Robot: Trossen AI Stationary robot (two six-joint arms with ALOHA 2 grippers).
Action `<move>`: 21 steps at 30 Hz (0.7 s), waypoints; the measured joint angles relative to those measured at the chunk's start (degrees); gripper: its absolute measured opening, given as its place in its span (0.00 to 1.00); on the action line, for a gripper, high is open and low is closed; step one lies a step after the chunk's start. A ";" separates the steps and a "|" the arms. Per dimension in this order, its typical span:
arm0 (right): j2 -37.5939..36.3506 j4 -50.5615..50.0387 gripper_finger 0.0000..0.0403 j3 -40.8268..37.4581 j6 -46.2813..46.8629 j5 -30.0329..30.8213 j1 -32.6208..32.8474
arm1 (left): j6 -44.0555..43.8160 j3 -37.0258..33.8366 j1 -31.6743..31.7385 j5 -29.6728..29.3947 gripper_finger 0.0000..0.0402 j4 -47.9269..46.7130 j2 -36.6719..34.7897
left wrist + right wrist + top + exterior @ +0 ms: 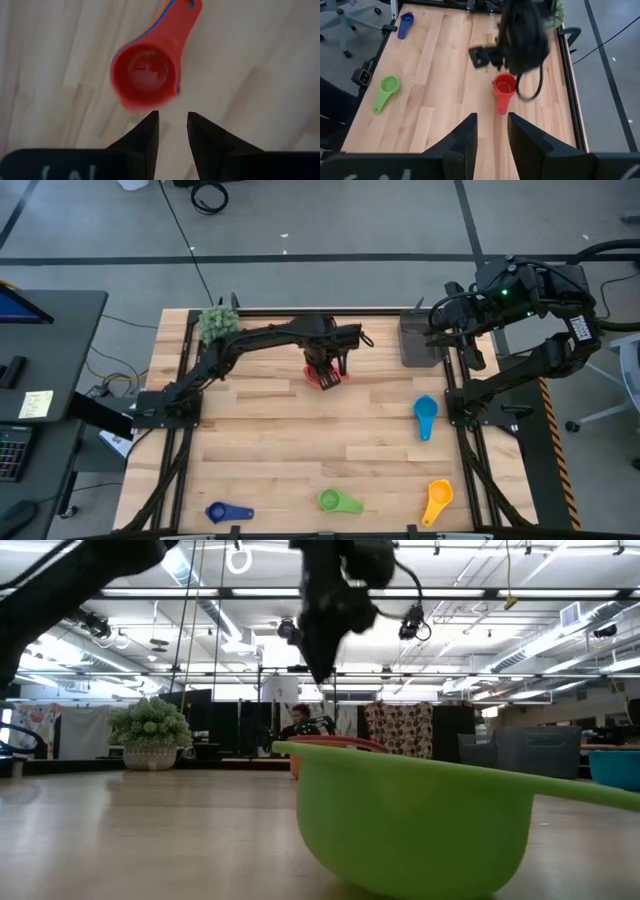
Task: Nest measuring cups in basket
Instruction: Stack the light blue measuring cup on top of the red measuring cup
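Note:
A red measuring cup (145,75) sits mouth up on the table's far middle, nested on others whose blue and orange edges (161,15) show under its handle. My left gripper (173,120) hangs open right above it (325,365), pointing down, with nothing between its fingers. Loose cups lie on the table: light blue (426,416), orange (437,498), green (336,501) and dark blue (226,512). The dark grey basket (417,340) stands at the far right. My right gripper (490,125) waits raised beside it, open on nothing.
A fuzzy green plant ball (216,323) sits at the table's far left corner. In the low view the green cup (410,820) fills the foreground. Bare wood lies between the red stack and the cups along the near edge.

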 joint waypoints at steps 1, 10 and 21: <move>0.00 0.00 0.28 0.00 0.97 -0.01 -0.02 | -0.34 0.05 -0.28 0.05 0.27 -0.67 -1.21; -1.21 0.03 0.28 -0.06 7.71 -3.22 -0.01 | -9.34 0.10 -4.21 0.18 0.27 -1.50 -17.08; -7.85 0.02 0.28 -11.38 10.02 -9.11 0.00 | -21.97 0.07 -19.17 -12.16 0.27 -1.74 -29.24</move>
